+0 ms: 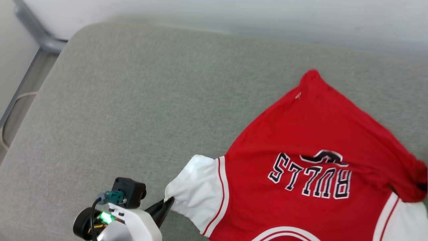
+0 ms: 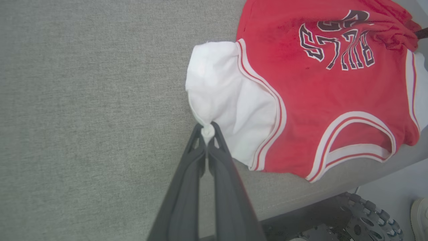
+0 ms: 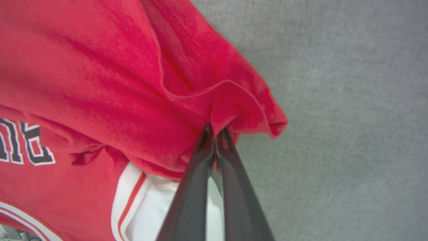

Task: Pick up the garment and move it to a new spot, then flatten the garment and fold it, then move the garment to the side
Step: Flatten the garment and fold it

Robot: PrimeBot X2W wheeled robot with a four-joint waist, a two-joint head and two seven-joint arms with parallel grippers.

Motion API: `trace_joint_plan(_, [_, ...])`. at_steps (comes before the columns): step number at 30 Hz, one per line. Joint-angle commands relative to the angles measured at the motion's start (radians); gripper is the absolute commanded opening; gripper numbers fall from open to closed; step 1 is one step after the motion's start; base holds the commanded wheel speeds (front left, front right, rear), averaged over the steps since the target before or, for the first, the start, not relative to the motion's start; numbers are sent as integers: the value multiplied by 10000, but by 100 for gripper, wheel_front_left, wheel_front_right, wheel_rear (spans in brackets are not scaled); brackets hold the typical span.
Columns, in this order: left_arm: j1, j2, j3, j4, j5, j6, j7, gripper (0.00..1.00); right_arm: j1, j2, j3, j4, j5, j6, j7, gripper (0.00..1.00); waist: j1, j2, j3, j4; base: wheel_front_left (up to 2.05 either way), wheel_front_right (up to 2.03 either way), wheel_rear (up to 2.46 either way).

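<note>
Left wrist view: left hand (image 2: pixel 207 129) pinching garment (image 2: pixel 317 93) sleeve edge.

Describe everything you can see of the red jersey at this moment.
The garment is a red, soft-looking jersey with white sleeves, red-and-white striped trim and black, white-outlined lettering facing up. It lies mostly spread on the grey cushion, with its neckline at the near edge, toward the robot. The left end effector is shut on the edge of one white sleeve. The right end effector is shut on a bunched red fold lying over the opposite side.
</note>
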Motion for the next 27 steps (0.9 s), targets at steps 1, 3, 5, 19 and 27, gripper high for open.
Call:
trace_joint_plan(1, [163, 20, 26, 38, 14, 51, -58, 0, 401, 120, -56, -88, 113, -11, -82, 0, 1, 0, -544, -478, 0, 0, 0])
trace_joint_plan(3, [328, -25, 9, 55, -83, 91, -97, 0, 1021, 123, -72, -355, 248, -11, -179, 0, 1, 0, -743, -623, 0, 0, 0])
trace_joint_plan(5, [448, -26, -12, 91, -83, 128, -127, 0, 1541, 81, -136, -572, 402, -11, -222, 0, 1, 0, -928, -736, 0, 0, 0])
trace_joint_plan(19, [1009, -109, 100, 208, -311, 357, -481, 0, 3618, 624, -481, -1357, 754, -11, -872, 0, 1, 0, -1218, -1296, 0, 0, 0])
trace_joint_plan(27, [851, -67, 43, 271, -293, 287, -467, 0, 3256, 582, -525, -977, 786, -13, -1206, 42, 1, 0, -1162, -1260, 0, 0, 0])
